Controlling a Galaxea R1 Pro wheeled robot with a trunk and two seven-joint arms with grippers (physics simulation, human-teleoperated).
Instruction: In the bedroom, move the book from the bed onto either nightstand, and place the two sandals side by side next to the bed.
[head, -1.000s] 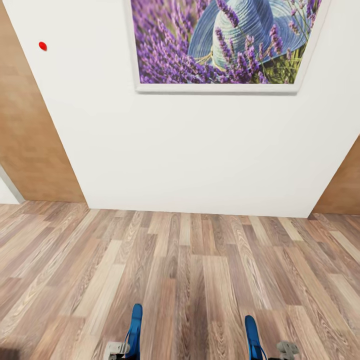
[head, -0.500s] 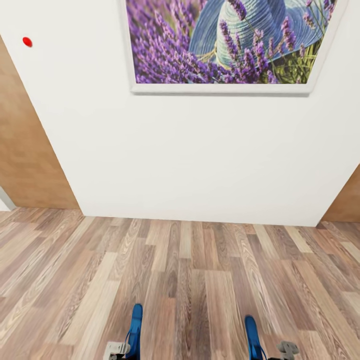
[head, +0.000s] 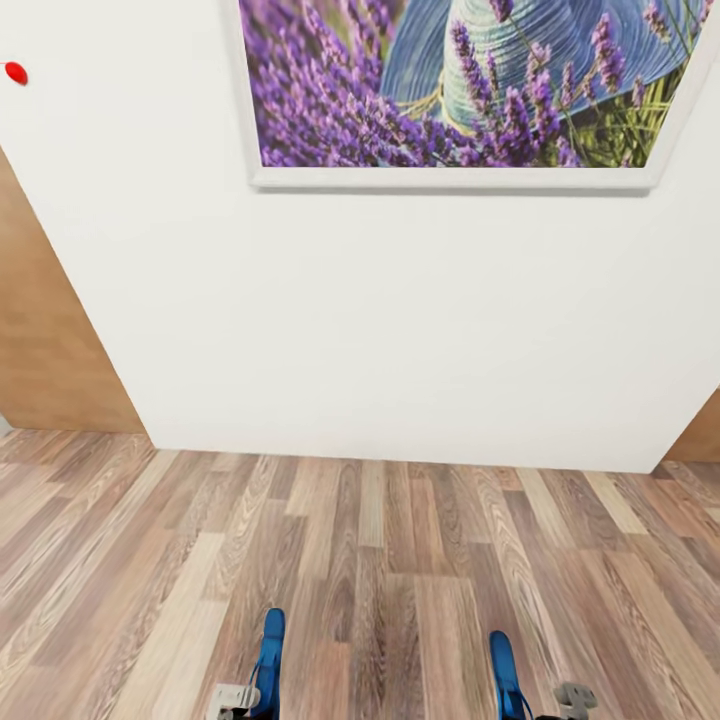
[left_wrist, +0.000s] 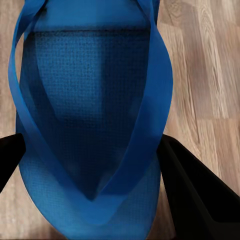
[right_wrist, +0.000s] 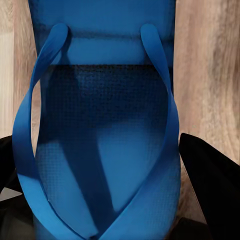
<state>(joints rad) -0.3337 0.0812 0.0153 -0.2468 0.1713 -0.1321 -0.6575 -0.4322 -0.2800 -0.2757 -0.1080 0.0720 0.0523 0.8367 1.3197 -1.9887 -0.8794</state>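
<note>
I hold one bright blue sandal in each hand. My left gripper (left_wrist: 91, 162) is shut on the left sandal (left_wrist: 95, 115), with its dark fingers (left_wrist: 200, 200) on either side of the sole. My right gripper (right_wrist: 100, 167) is shut on the right sandal (right_wrist: 105, 135) in the same way. In the head view both sandals hang above the floor at the lower edge, the left sandal (head: 268, 655) and the right sandal (head: 504, 670). The bed, the book and the nightstand are out of view.
A white wall (head: 380, 330) stands close ahead, with a framed lavender picture (head: 470, 90) and a small red dot (head: 15, 72) on it. Wood-plank floor (head: 380, 560) lies between me and the wall. Brown panels flank the wall at the left (head: 50, 350) and the right (head: 705, 435).
The whole head view has shifted: the wall and the picture look larger and nearer, so the camera has moved. Both sandals stay in the same place in my grippers.
</note>
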